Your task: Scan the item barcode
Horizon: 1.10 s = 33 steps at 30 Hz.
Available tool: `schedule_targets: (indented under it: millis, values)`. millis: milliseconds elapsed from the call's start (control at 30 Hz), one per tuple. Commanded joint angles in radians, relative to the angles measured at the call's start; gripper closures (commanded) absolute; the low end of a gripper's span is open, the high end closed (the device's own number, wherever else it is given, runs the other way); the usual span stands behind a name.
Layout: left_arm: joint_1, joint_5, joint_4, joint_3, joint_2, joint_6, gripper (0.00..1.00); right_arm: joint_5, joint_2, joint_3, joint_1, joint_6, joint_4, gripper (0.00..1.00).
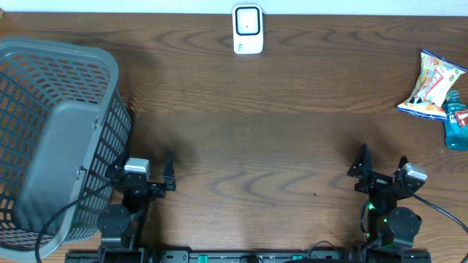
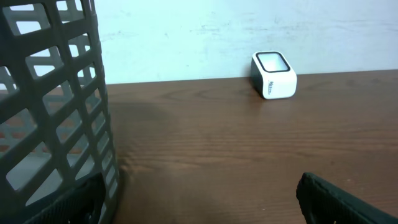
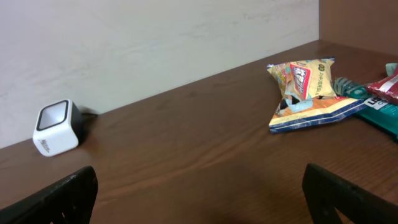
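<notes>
showing left gripper (image 1: 142, 169) and right gripper (image 1: 382, 162) wide, empty; i judge the snack bag (image 1: 431, 84) light, crinkly: pinch its edge.

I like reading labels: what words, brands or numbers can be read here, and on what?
No text reads clearly.
White scanner: small dark marking on its side, too blurred.
Snack bag: colourful printing, too blurred.
Blue bottle: label too small.

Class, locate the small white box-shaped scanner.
Overhead, the small white box-shaped scanner sits centred at the brown wooden table's far edge, right of the grey plastic basket.
</notes>
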Motion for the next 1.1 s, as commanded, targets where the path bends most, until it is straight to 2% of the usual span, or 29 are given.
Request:
schedule_targets:
  millis: [0,1067]
  values:
    - [-0.002,-0.01,-0.018,-0.028,-0.01,-0.001,0.02,0.016,-0.005,-0.001,0.003,0.013,-0.004,0.01]
    - [0.018,-0.009,-0.015,-0.028,-0.007,-0.001,0.02,0.016,-0.005,0.0,0.003,0.013,-0.004,0.01]
